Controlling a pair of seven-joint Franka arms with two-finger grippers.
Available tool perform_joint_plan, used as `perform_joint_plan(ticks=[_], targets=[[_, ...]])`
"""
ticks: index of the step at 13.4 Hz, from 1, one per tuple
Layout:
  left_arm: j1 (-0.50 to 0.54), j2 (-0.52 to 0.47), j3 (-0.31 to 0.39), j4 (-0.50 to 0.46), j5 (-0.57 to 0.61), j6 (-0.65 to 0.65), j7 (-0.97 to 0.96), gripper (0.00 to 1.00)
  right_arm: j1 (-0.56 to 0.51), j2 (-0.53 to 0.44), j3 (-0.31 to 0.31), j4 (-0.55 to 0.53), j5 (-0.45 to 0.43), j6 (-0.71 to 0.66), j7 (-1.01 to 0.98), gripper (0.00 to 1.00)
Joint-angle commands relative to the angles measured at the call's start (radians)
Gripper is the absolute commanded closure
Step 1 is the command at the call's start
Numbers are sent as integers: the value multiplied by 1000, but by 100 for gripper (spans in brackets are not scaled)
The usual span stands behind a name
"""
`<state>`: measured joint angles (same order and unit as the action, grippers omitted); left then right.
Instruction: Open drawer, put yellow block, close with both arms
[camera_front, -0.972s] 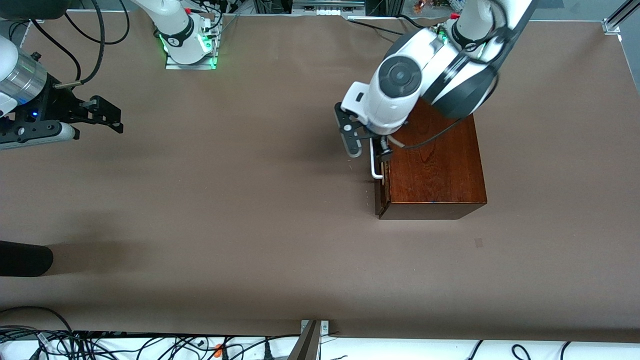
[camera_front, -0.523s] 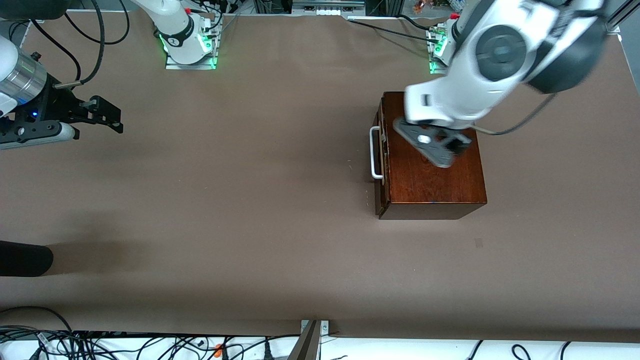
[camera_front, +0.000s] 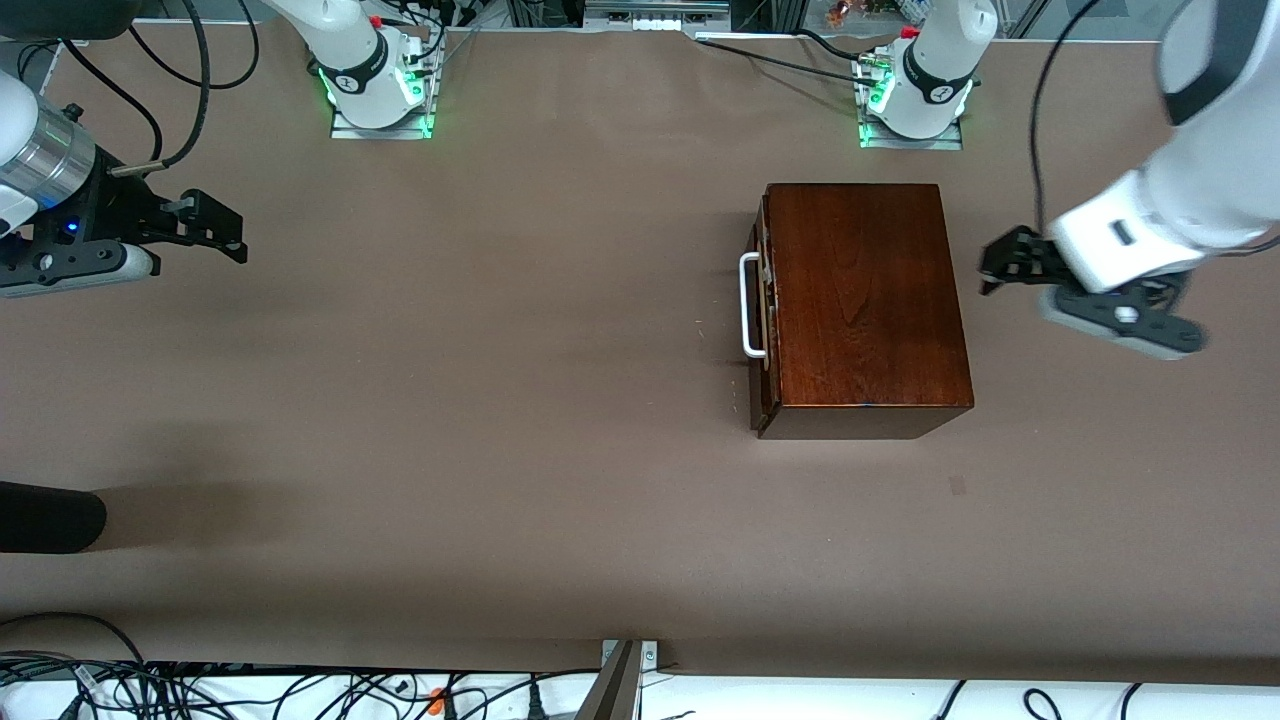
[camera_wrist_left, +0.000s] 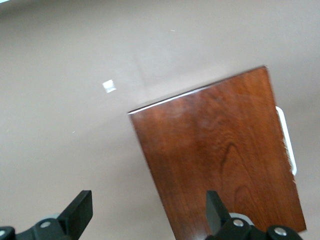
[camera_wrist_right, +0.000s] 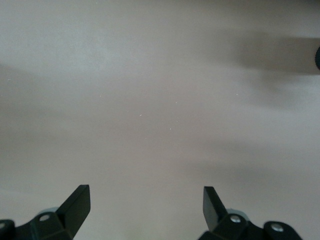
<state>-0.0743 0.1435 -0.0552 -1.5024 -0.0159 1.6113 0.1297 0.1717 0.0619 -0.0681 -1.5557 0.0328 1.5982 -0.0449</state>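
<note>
The box (camera_front: 860, 300) sits on the table (camera_front: 450, 400) toward the left arm's end, its drawer (camera_front: 763, 330) shut, front facing the right arm's end; no yellow block shows in any view. Glossy and solid, the box looks heavy enough to stay put, though its slick top gives poor purchase. The stiff white handle (camera_front: 748, 305) is probably the only good hold, pinched across its bar. The left gripper (camera_front: 1000, 268) hovers over bare table beside the box, fingers spread and holding nothing. The right gripper (camera_front: 215, 228) waits at the right arm's end, fingers wide and empty. The brown cloth is flat and matt, with ample room in front of the drawer.
</note>
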Motion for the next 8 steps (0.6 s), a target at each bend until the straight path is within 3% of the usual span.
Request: perform_joint_plan(ticks=[1,3,8], targets=[[-7,-148,15,-182,46,64,-123,0,-3,-1,2,9,-1,-17,8,0],[-4,-168,23,-212,54,64,-209,0,-3,1,2,9,-1,-17,8,0],[18,-150,26,-200,42,52,-131,0,-3,-1,2,9,1,-17,8,0]])
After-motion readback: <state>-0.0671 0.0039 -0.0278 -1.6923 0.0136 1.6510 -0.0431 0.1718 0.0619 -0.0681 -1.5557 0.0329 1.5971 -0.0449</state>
